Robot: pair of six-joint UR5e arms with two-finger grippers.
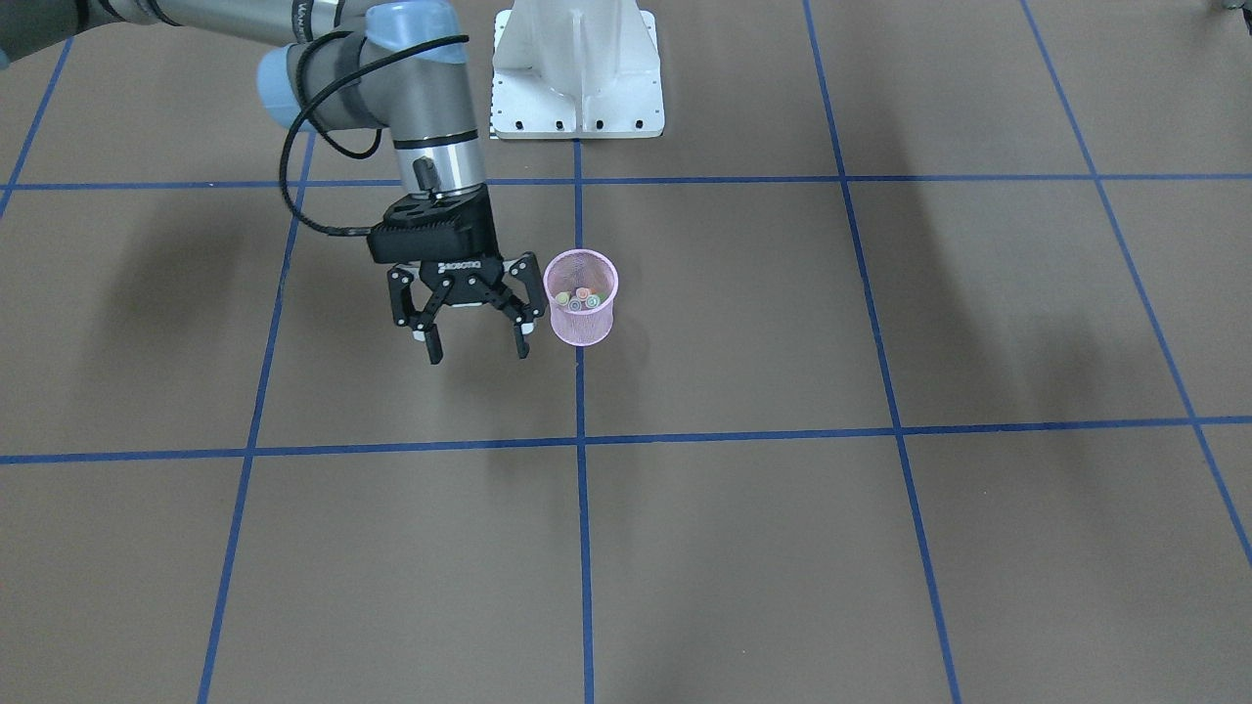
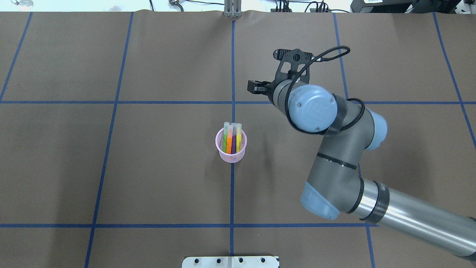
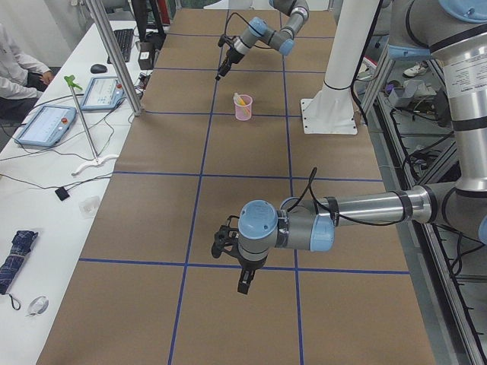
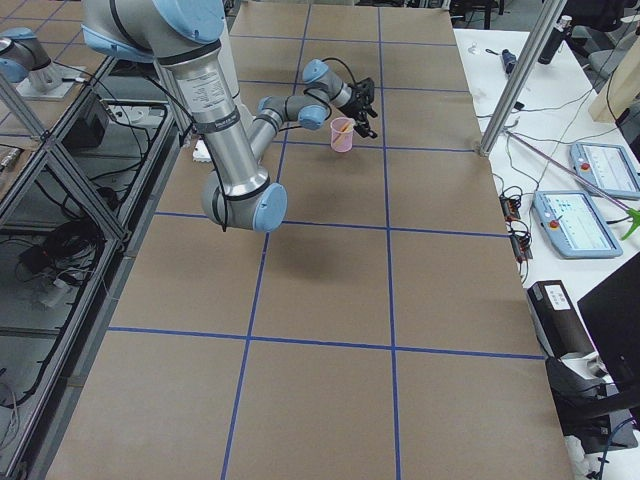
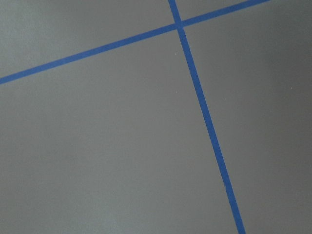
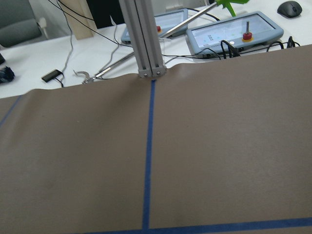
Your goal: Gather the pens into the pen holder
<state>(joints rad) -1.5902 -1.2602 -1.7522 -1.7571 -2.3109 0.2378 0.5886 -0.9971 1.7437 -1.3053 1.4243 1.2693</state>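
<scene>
The pink mesh pen holder [image 1: 581, 311] [image 2: 231, 154] stands upright near the table's middle, on a blue tape line. The pens [image 2: 231, 136] stand inside it, green, orange, purple and yellow, with pale cap ends above the rim [image 1: 579, 296]. My right gripper [image 1: 474, 342] hangs open and empty well above the table, over a hand's width from the holder's wall, fingers pointing down. My left gripper [image 3: 243, 286] shows only in the exterior left view, well above bare table far from the holder; whether it is open or shut I cannot tell.
The white robot base [image 1: 577, 68] stands behind the holder. An aluminium post [image 6: 146, 39] rises at the table's far edge, with operator consoles [image 4: 575, 220] on the bench beyond. A seated person [image 3: 15, 68] is at that bench. Brown table with blue tape lines surrounds the holder.
</scene>
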